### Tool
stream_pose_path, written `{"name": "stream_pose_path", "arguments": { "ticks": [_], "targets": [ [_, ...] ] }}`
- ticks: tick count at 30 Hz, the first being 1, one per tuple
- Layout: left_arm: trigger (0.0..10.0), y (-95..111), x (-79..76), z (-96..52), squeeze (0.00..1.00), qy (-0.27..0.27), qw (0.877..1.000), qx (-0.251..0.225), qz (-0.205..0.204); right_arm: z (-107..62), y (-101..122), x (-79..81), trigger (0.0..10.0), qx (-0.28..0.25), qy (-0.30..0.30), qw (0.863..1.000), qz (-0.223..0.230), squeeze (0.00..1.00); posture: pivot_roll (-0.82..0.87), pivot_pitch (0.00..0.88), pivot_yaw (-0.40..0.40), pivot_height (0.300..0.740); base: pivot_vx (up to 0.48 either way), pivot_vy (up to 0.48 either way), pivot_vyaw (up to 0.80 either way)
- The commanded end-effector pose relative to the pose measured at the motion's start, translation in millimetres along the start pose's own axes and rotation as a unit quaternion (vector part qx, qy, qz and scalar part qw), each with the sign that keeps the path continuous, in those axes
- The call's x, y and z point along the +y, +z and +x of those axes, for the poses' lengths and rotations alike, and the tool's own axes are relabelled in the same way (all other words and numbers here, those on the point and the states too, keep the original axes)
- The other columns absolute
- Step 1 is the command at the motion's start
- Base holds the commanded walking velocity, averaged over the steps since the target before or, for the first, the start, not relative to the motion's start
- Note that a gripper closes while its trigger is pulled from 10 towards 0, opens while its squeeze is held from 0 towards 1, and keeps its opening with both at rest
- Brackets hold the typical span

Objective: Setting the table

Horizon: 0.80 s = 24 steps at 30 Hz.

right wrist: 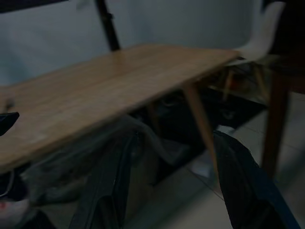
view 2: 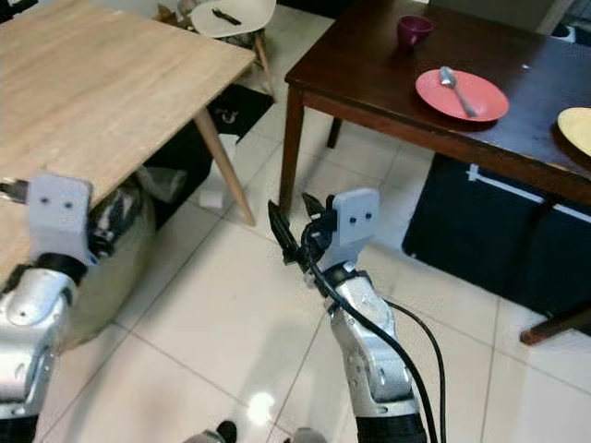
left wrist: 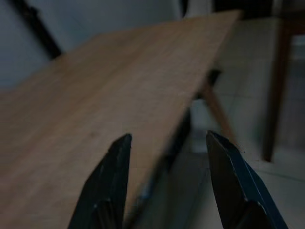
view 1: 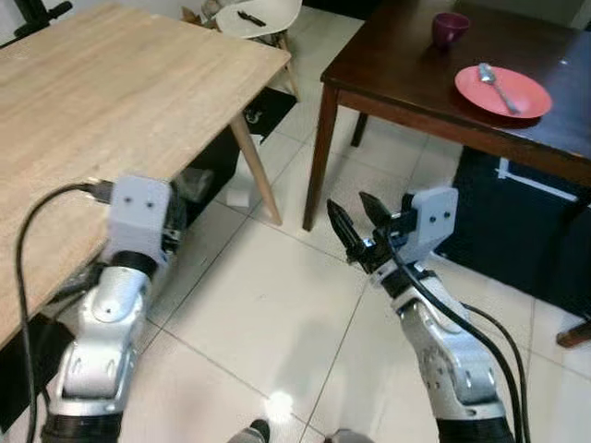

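A round coral-red plate (view 1: 503, 91) sits on the dark brown wooden table (view 1: 397, 83) ahead and to the robot's right, a metal spoon (view 1: 499, 87) lying across it. A small dark purple cup (view 1: 450, 29) stands farther back on the same table, apart from the plate. In the right eye view, the edge of a pale yellow plate (view 2: 576, 130) shows at the table's right side.

The right tool (view 1: 355, 227), its two black fingers spread and holding nothing, hangs over the white tiled floor (view 1: 268, 323) just short of the dark table's near leg, well below and away from the red plate. The left tool (left wrist: 167, 186) also stands released with its fingers apart and nothing between them; its wrist view looks along the edge of a light wooden table (view 1: 111, 111), which stretches across the robot's left. The left arm's grey wrist block is raised beside that table's near edge.

A white moulded chair (view 1: 254, 18) stands beyond the light table's far corner, with a dark object on its seat that is too small to identify. Dark items lie in the shade under the light table.
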<state>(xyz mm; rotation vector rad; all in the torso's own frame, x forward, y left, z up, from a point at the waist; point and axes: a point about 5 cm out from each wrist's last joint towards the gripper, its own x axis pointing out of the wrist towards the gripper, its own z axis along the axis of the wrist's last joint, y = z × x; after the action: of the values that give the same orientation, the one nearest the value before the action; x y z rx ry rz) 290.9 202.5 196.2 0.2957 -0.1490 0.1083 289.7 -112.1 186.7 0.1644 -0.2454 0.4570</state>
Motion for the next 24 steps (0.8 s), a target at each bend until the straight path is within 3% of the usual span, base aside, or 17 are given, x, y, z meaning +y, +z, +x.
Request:
{"name": "stream_pose_path", "arguments": {
  "ticks": [1,24],
  "targets": [
    [10.0,-5.0,7.1,0.7,0.0,0.014,1.0,0.01,0.0,0.1,1.6,-1.2,10.0,-0.001,0.002,1.0,0.003,0.0,-0.06,0.063,0.013,0.74,0.0,0.0,0.78],
    [10.0,-4.9,1.6,0.9,0.0,0.01,1.0,0.008,-0.003,-0.4,1.3,-11.1,10.0,0.002,-0.018,1.0,0.016,0.0,-0.07,0.069,0.012,0.74,0.0,0.0,0.78]
  ]
}}
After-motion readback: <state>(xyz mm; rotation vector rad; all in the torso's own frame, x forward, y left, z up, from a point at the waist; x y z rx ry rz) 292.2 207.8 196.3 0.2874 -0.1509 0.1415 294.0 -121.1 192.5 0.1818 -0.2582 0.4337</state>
